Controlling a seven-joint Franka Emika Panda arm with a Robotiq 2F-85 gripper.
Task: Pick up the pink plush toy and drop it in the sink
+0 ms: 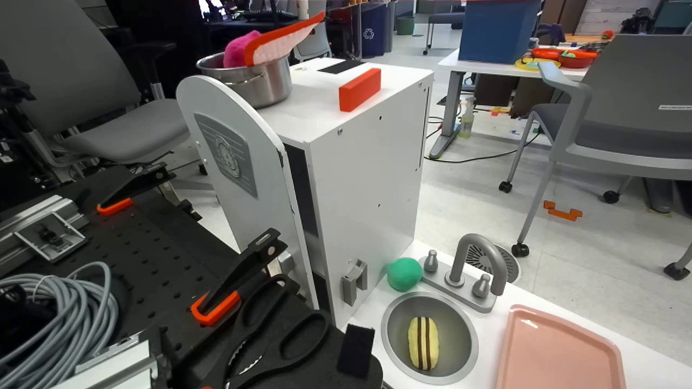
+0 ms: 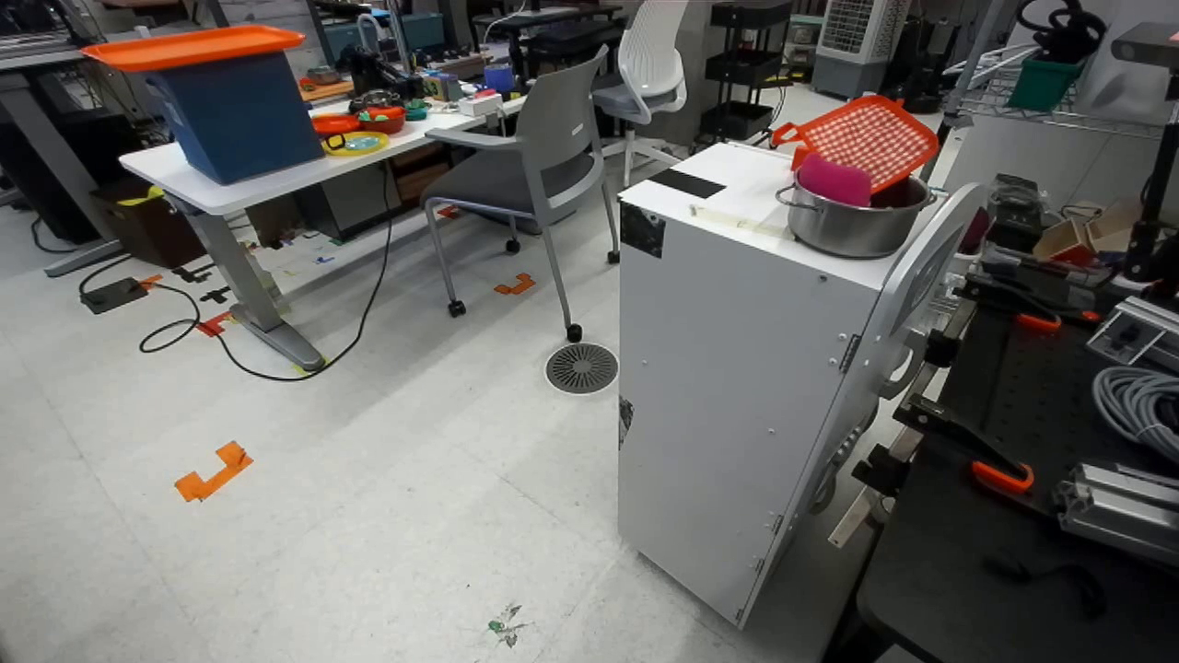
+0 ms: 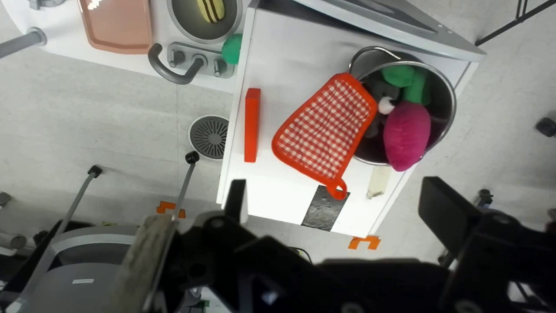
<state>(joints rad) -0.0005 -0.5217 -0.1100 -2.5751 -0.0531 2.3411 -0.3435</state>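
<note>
The pink plush toy (image 3: 407, 132) lies in the metal pot (image 3: 442, 102), partly over its rim, beside green and grey soft things. The toy shows in both exterior views (image 1: 238, 49) (image 2: 834, 180), sticking out of the pot (image 1: 273, 84) (image 2: 843, 228) on top of the white cabinet. The sink (image 1: 397, 335) is a round grey basin with a yellow striped plush in it; it also shows at the top of the wrist view (image 3: 184, 19). My gripper (image 3: 337, 198) is open and empty above the cabinet, with the toy ahead of its fingers. The exterior views do not show it.
A red-checked mitt (image 3: 325, 130) leans on the pot. An orange block (image 3: 252, 125) stands on the cabinet (image 1: 373, 162). A grey faucet (image 1: 476, 254), green ball (image 1: 404, 274) and pink tray (image 1: 562, 351) are around the sink. The cabinet's door (image 1: 238, 156) stands ajar.
</note>
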